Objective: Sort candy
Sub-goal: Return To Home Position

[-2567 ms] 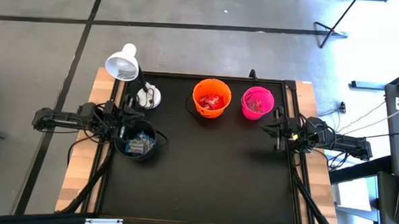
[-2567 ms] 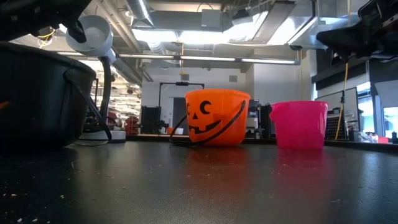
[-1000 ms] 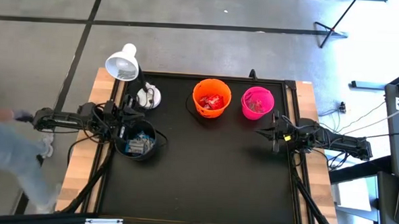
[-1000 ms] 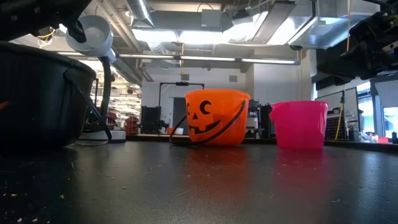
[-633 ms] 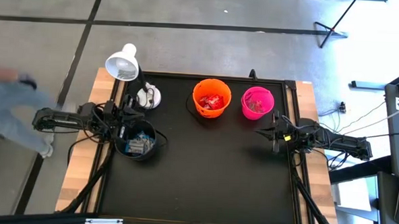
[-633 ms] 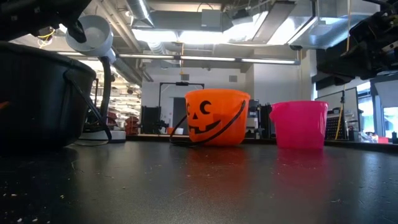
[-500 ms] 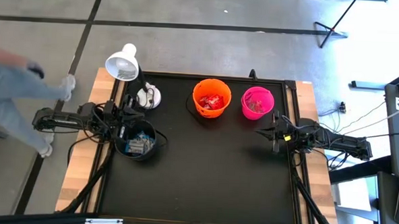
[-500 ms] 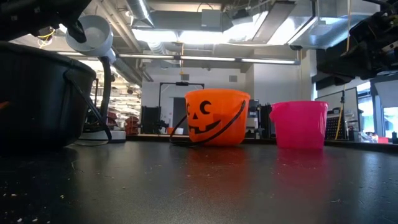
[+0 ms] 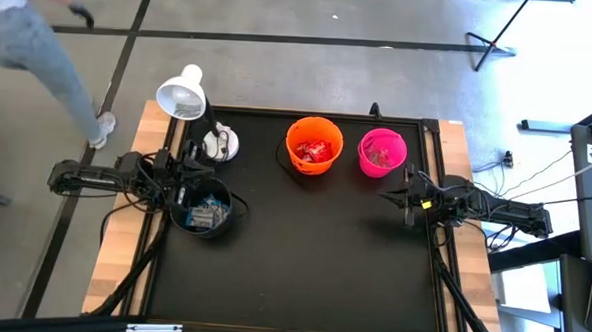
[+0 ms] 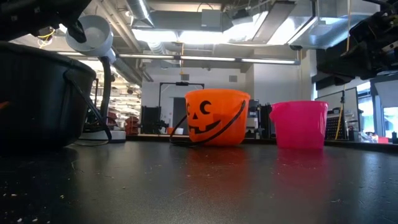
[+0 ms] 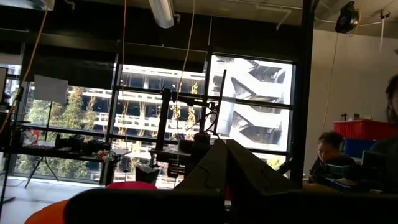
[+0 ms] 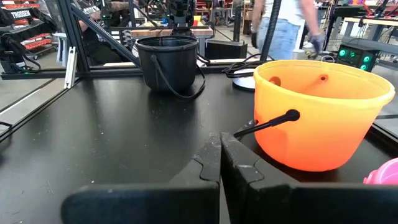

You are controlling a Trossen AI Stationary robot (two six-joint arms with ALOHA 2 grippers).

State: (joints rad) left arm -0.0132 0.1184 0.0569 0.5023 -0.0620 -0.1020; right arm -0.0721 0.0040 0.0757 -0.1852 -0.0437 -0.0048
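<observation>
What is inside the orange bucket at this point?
Seen from above, the orange bucket holds a pile of red-wrapped candy. Anything beneath that top layer is covered, and the low view shows only the bucket's outer wall.

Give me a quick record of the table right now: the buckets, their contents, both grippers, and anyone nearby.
orange bucket: far side, holds red candy
pink bucket: right of the orange one, contents unclear
black bucket: left side, holds blue-and-white candy
left gripper: shut, empty, over the black bucket's edge
right gripper: shut, empty, near the pink bucket
person: on the floor, far left
</observation>
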